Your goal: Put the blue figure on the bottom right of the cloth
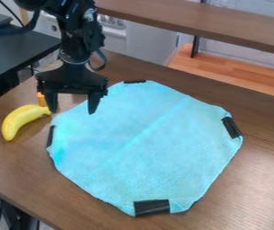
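Blue figure placement looks undone, pickup included; the hand [73, 108] hangs open near the banana [22, 119]; the cloth [148, 143] reaches beside it, goal corner well apart.

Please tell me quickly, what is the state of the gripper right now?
Gripper: open, its two fingers wide apart, holding nothing, near the upper-left edge of the blue cloth.

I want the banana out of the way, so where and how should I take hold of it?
I'd grip the banana around its thick middle, from straight above, one finger on each long side: it lies on the table, curved, and narrows towards the ends.
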### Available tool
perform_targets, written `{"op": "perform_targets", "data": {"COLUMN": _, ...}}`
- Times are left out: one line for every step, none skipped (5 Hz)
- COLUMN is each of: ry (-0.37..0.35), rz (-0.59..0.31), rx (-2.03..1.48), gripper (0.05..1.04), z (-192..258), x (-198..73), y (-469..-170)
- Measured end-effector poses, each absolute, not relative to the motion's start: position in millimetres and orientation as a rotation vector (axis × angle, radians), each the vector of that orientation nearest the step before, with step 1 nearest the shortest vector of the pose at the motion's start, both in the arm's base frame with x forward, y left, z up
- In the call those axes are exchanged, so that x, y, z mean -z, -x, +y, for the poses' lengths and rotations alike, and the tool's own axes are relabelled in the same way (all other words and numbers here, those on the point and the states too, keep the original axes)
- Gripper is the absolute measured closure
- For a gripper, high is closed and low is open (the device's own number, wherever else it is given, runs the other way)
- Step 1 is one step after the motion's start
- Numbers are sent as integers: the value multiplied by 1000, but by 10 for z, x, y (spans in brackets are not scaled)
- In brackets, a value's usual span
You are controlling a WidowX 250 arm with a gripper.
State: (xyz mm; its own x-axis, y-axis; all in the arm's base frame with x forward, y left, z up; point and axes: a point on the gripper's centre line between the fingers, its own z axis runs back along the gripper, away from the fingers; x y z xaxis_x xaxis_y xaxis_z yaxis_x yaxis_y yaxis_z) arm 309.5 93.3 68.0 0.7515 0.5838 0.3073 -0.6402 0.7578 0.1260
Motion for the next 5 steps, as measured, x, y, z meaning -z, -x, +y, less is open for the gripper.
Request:
{"op": "perform_targets", "data": {"ry": -233, "rz": -224, "rx": -675, "gripper": 83, "z": 925, "x": -582, "y": -3074}}
{"op": "perform_targets", "data": {"ry": -221, "rz": -224, "rx": -695, "gripper": 83, "z": 957, "x": -561, "y": -3187}}
{"op": "perform_targets", "data": {"ry": -184, "rz": -223, "rx": -720, "gripper": 83, "z": 1068, "x": -515, "y": -3306}}
{"op": "perform_targets", "data": {"ry": -131, "rz": -271, "rx": -705, "gripper": 83, "z": 1160, "x": -491, "y": -3460}}
{"op": "perform_targets", "data": {"ry": -124, "rz": -337, "rx": -684, "gripper": 83, "z": 1258, "x": -535, "y": -3601}}
